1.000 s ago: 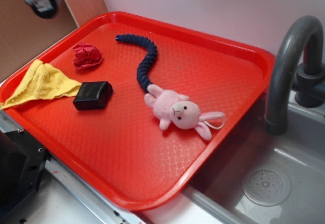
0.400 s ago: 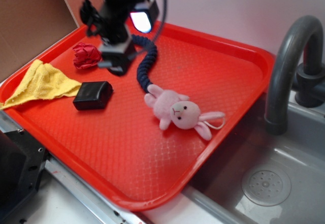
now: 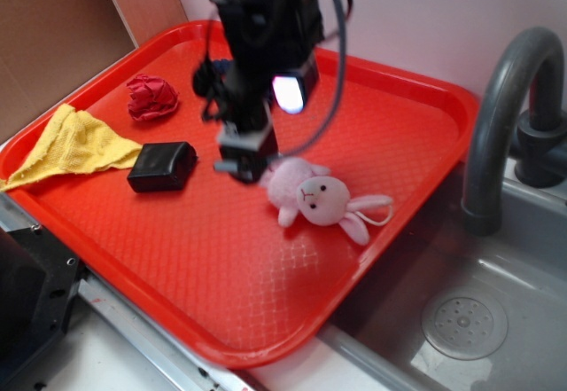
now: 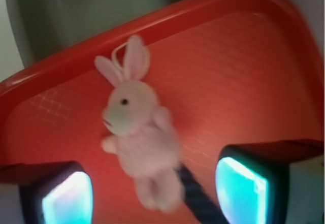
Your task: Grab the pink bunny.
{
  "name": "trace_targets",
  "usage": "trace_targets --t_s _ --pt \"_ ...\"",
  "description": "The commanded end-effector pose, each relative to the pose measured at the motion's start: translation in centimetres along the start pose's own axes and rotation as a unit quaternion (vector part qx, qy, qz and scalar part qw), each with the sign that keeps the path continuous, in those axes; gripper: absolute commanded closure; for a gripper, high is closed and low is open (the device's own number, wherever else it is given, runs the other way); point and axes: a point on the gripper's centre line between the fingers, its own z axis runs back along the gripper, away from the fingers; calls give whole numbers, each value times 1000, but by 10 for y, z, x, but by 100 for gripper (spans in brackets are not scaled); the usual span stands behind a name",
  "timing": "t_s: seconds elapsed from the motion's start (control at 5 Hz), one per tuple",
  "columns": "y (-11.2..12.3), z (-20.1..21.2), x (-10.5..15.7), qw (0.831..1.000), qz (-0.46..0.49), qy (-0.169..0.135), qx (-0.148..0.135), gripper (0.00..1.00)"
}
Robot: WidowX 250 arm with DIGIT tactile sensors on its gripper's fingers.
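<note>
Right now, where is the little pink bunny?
In the exterior view the pink bunny lies near the red tray's right edge, beside the sink, just right of the gripper.

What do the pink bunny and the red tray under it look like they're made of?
The pink bunny looks like soft plush fabric: fuzzy, matte, with floppy ears and bead eyes. The red tray seems to be hard moulded plastic: a fine embossed grid pattern, a raised smooth rim, and a slight sheen.

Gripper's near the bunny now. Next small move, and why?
Probably ease forward toward the head and descend. In the wrist view the open gripper straddles only the pink bunny's legs, beside the blue rope; its torso lies farther ahead on the red tray.
</note>
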Motion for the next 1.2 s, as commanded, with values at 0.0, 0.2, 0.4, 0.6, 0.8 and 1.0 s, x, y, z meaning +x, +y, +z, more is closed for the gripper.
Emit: trace_targets --t_s 0.0,0.2,0.4,0.6,0.8,1.0 --pt "-32 -31 26 999 -44 15 -20 0" --pt "-40 -51 33 998 -47 43 -17 0" --pt "-40 -61 34 997 -35 60 -11 0" --pt "-40 -74 28 996 -35 79 -3 81" --pt "-39 -68 23 997 -12 80 2 100" --pt "-29 -28 11 997 29 62 22 100"
